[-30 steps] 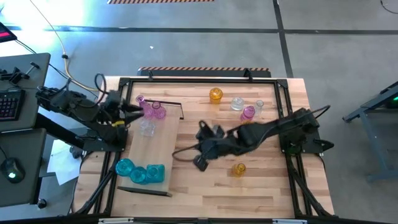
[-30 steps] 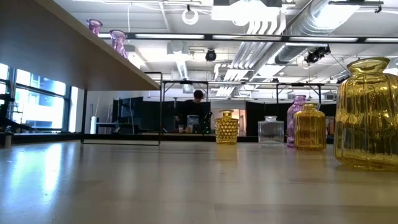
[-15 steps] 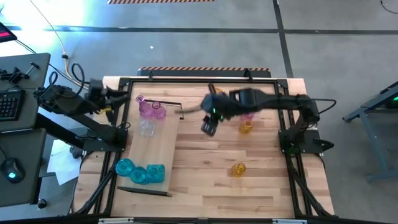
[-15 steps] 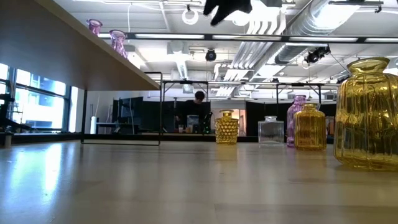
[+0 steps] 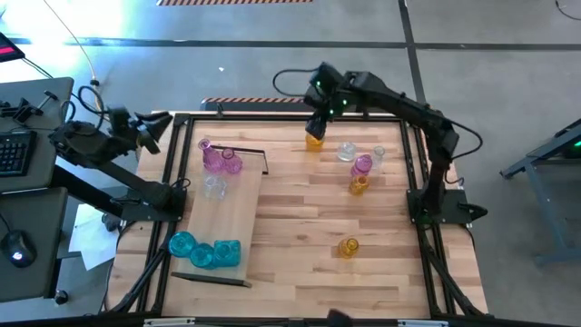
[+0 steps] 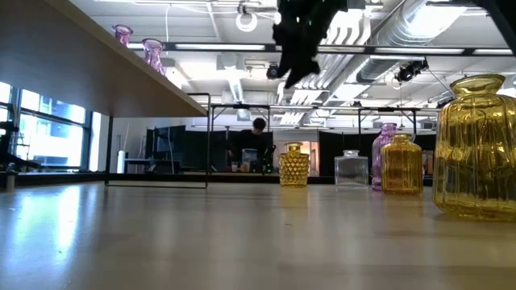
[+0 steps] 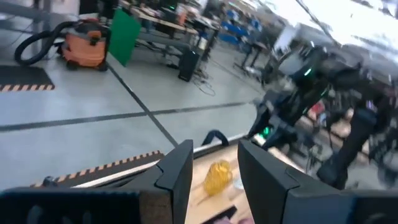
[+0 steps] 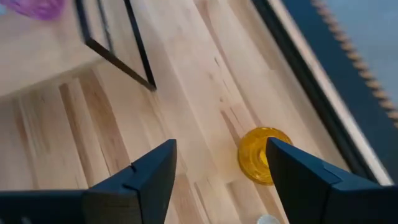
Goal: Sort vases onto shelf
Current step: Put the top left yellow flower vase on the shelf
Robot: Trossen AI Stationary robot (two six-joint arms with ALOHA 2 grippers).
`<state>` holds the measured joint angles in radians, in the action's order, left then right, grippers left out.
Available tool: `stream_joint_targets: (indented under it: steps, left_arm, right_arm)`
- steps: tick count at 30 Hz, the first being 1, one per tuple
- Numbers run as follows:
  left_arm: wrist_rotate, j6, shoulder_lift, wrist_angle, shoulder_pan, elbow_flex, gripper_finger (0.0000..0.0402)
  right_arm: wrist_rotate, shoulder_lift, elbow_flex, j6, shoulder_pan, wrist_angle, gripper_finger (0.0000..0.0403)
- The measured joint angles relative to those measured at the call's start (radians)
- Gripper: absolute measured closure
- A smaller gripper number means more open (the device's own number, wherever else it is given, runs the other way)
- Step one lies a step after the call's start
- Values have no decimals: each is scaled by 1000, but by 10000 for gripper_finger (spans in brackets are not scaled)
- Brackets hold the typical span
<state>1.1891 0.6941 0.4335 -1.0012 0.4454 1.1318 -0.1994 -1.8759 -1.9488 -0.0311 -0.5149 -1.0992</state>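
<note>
Vases of thin, see-through glass stand in groups on the wood. On the shelf (image 5: 221,213), a long flat board of pale wood at 9 o'clock on the table (image 5: 300,272), three teal vases (image 5: 203,252) are at the near end and two pink vases (image 5: 219,158) with narrow necks, plus one clear vase (image 5: 214,187), at the far end. A thin dark rail (image 5: 256,160) closes that far end.

The left gripper (image 5: 145,133) waits past the table's far left corner, at 10 o'clock; its two dark flat fingers stand apart and hold nothing.

At 12 o'clock a bumpy amber vase (image 5: 314,139) stands on the striped butcher-block top. The right gripper (image 5: 318,120) hangs above it, fingers spread on both sides of its round mouth in the right wrist view, not touching it.

Toward 2 o'clock are a square clear vase (image 5: 347,152), a pink bottle (image 5: 361,165) and a ribbed amber bottle (image 5: 359,185). Another amber vase (image 5: 349,246) stands alone near 5 o'clock.
</note>
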Motion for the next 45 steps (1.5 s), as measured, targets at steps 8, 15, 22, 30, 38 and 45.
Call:
stream_joint_targets:
  steps: [8, 15, 22, 30, 38, 45]
  left_arm:
    - [7, 9, -19, -60, 0, 0, 282]
    - [-91, 4, 17, -66, 0, 1, 282]
    - [-227, -118, 254, 47, -10, 8, 282]
    - [-310, -433, 461, 111, -205, 312, 282]
    - [-327, -660, 543, -58, -491, 603, 282]
    - [-363, -593, 525, -272, -727, 612, 282]
  right_arm:
    - [-117, -109, 2, -129, -92, -62, 172]
    - [-119, -123, 2, -119, -94, -59, 172]
    - [-119, -123, 1, -104, -96, -59, 172]
    - [-119, -123, 1, -114, -95, -64, 172]
    - [-119, -123, 1, -135, -93, -69, 172]
    - [-117, -123, 1, -135, -93, -69, 172]
